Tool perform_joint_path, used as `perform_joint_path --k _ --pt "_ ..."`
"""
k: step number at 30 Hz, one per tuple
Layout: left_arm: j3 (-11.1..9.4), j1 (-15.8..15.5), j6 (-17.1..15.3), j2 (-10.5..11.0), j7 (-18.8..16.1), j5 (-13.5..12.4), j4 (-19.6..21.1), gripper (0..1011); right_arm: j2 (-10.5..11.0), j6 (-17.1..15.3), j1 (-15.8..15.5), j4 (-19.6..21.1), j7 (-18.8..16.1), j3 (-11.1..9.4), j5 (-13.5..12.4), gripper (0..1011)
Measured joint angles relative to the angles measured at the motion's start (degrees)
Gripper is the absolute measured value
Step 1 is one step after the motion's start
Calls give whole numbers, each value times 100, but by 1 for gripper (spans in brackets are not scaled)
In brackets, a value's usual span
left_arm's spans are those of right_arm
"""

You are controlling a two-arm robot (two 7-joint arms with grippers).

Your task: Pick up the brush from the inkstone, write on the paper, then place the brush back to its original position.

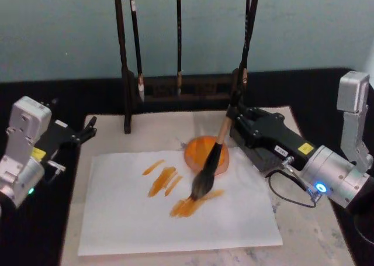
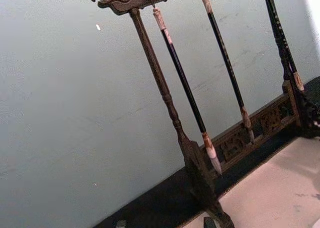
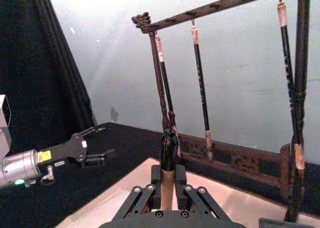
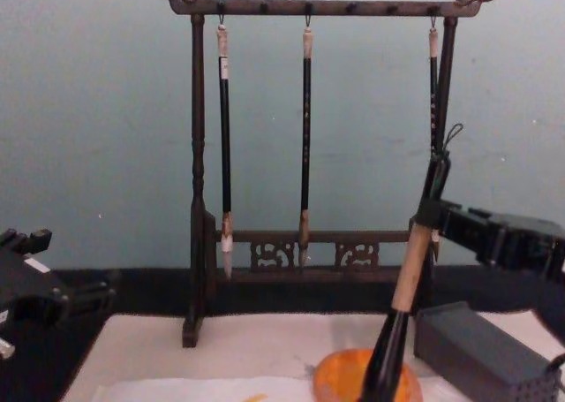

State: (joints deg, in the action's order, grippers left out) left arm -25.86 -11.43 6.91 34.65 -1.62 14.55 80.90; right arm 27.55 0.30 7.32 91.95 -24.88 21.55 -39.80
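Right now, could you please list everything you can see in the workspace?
mat: one, beige, before the robot
paper: one, white, on mat
ink strokes: several, orange, on paper
inkstone: one, orange, at paper's far edge
brush: one, tan handle, dark bristles, tip on paper
brush rack: one, dark wood, at mat's far edge
thin brushes: three, black, hanging on rack
perforated block: one, grey, right of inkstone
left gripper: one, black, open, mat's left edge
right gripper: one, black, shut on brush, above block

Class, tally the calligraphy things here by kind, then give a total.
Thick brush, held by right gripper: 1
Thin brushes, hanging: 3
Inkstone: 1
Paper: 1
Rack: 1
Grey block: 1
Total: 8
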Motion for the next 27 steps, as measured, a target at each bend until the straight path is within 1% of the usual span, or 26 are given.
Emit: perform_joint_path --k 5,10,19,27 --pt "0 0 0 0 0 0 0 1001 7 -15 -5 39 0 -45 31 177" --pt "0 0 0 0 0 0 0 1001 -24 -27 22 75 -48 -37 35 177" --pt "0 0 0 0 0 0 0 1001 -152 -19 183 120 -203 92 25 177" --pt "0 0 0 0 0 0 0 1001 -250 -6 287 72 -282 211 -25 177"
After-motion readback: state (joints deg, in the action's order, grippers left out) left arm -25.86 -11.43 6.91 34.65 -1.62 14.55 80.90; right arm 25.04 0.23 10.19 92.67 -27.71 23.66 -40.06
